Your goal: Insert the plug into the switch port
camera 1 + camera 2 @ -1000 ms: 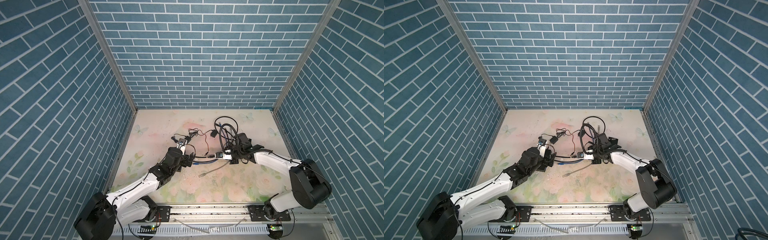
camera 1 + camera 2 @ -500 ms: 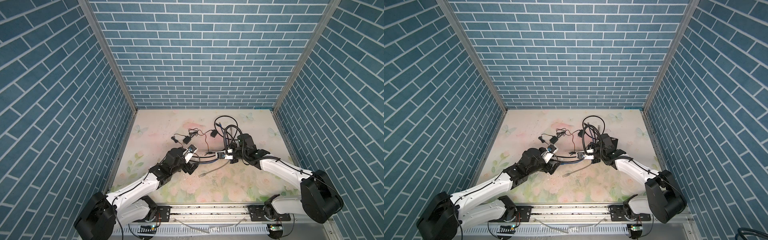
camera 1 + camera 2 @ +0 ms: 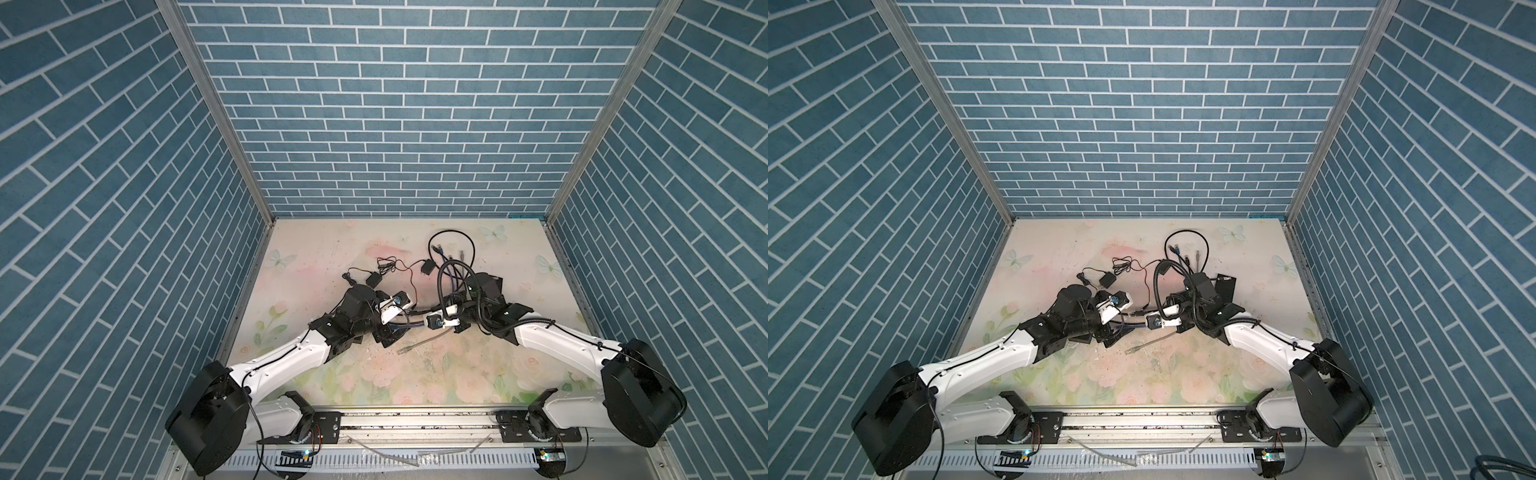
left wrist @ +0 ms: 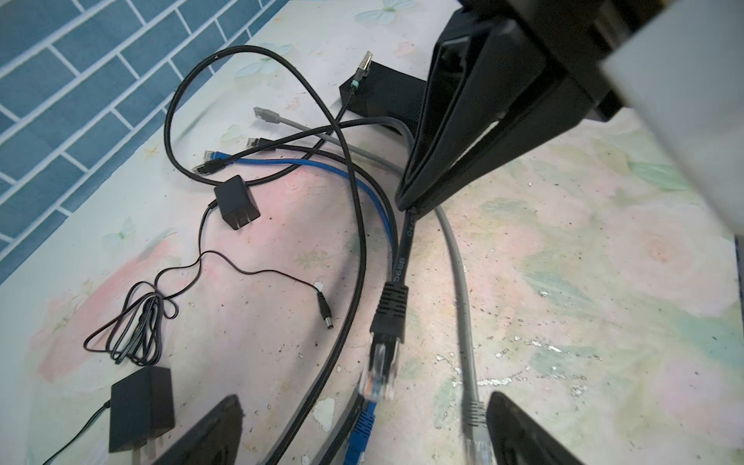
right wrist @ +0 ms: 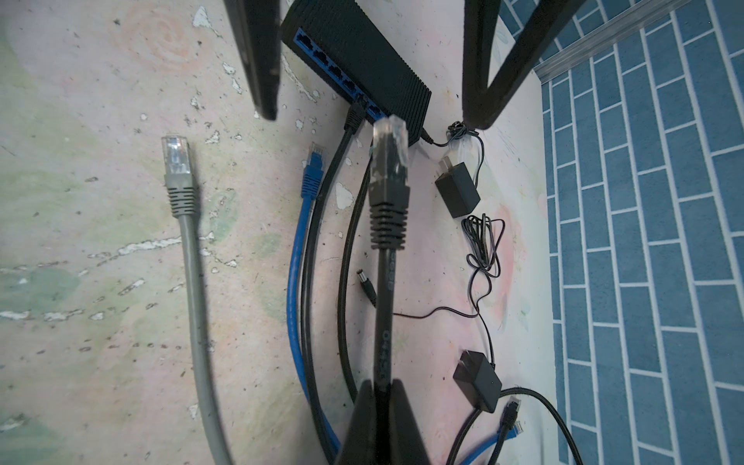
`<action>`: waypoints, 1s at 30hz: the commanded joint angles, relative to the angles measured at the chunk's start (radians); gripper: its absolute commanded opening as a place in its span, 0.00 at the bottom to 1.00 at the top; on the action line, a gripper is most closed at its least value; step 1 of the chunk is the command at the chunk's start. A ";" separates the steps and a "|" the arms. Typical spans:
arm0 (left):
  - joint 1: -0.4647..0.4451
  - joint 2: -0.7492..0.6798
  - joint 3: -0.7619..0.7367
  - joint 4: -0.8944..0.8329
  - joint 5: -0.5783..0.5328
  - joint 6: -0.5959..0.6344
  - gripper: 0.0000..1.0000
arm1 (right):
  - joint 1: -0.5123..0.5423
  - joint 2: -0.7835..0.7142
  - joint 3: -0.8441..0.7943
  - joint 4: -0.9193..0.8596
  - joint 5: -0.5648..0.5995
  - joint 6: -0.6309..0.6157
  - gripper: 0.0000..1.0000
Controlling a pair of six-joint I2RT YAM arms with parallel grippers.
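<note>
Reaching in from the lower left of both top views, the left gripper (image 4: 364, 398) is standing wide open and gripping nothing. The switch (image 5: 374, 52) is lying on the mat just beyond its fingers (image 5: 261, 80), with its blue ports (image 5: 334, 70) facing the grippers and one end port already taking a black cable. At the middle of the top views the clear-headed plug (image 4: 378, 374) is hanging in the air at the mouth of those open fingers, pointing toward the switch but not seated in it. Coming from the lower right, the right gripper (image 5: 382, 384) is pinching the black Ethernet cable (image 5: 382, 322) tight, well behind the ribbed boot, so the plug is sticking out on a free length. This is probably a regrip. The left jaws should be closing on the boot, not the clear head or its latch, while the right one is holding firm. The head then needs squaring to a free port and pushing straight, since the light switch may be sliding and the loose blue cable (image 5: 296, 261) and grey cable (image 3: 404, 351) could be snagging.
</note>
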 commanded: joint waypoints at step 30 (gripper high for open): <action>-0.003 0.164 0.141 -0.104 0.076 0.073 0.21 | 0.024 -0.041 -0.037 0.060 -0.013 -0.047 0.00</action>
